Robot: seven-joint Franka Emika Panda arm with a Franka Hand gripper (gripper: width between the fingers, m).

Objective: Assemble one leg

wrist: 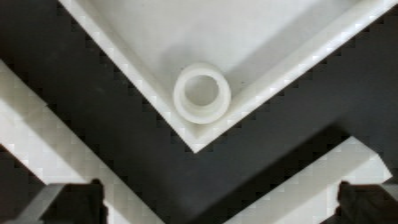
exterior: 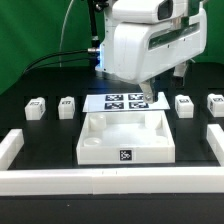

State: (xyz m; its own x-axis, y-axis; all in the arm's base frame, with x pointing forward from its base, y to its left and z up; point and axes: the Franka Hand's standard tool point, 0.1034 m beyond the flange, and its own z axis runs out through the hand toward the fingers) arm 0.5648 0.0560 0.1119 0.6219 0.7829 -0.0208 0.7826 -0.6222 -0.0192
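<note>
The large white tray-like piece (exterior: 125,140) lies in the middle of the table with a marker tag on its front wall. Four small white legs with tags stand in a row: two at the exterior view's left (exterior: 36,108) (exterior: 67,105) and two at its right (exterior: 184,103) (exterior: 216,102). My gripper (exterior: 146,99) hangs near the tray's front right corner. In the wrist view the gripper (wrist: 214,206) is open and empty, its dark fingertips (wrist: 63,205) far apart. Below it are a tray corner (wrist: 107,45) and a round socket (wrist: 199,93).
The marker board (exterior: 122,101) lies flat behind the tray, partly hidden by the arm. A low white rail (exterior: 100,180) runs along the front, with side rails at the exterior view's left (exterior: 10,148) and right (exterior: 214,140). The table top is black.
</note>
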